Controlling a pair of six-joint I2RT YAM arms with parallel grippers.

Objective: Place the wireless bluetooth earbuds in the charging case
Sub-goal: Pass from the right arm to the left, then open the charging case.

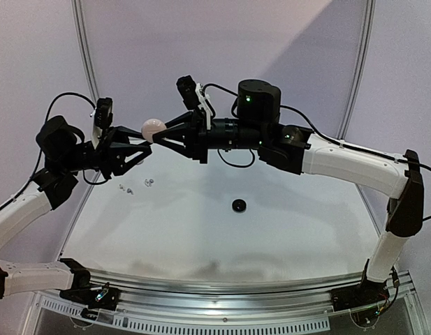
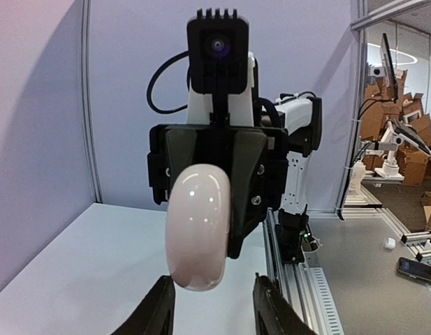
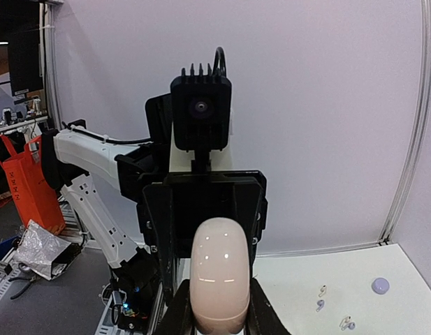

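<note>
The charging case [image 1: 153, 128] is a pale pink-white oval held in mid-air above the table's far left. My right gripper [image 1: 159, 132] is shut on it; the right wrist view has the case [image 3: 219, 272] squeezed between both fingers. My left gripper [image 1: 147, 142] faces it from the left. In the left wrist view the case [image 2: 200, 223] hangs with its lower end between the left gripper's [image 2: 214, 279] jaws. Those stand apart: the left finger [image 2: 159, 300] is at the case's edge, the other clear of it. Tiny pale earbuds [image 1: 149, 182] lie on the table below.
A small round black puck [image 1: 238, 205] sits mid-table. The small earbuds [image 3: 321, 289] and a lavender puck [image 3: 380, 285] lie on the white table [image 1: 271, 237] near the back wall. Curved wall rails stand behind, and a metal rail runs along the near edge.
</note>
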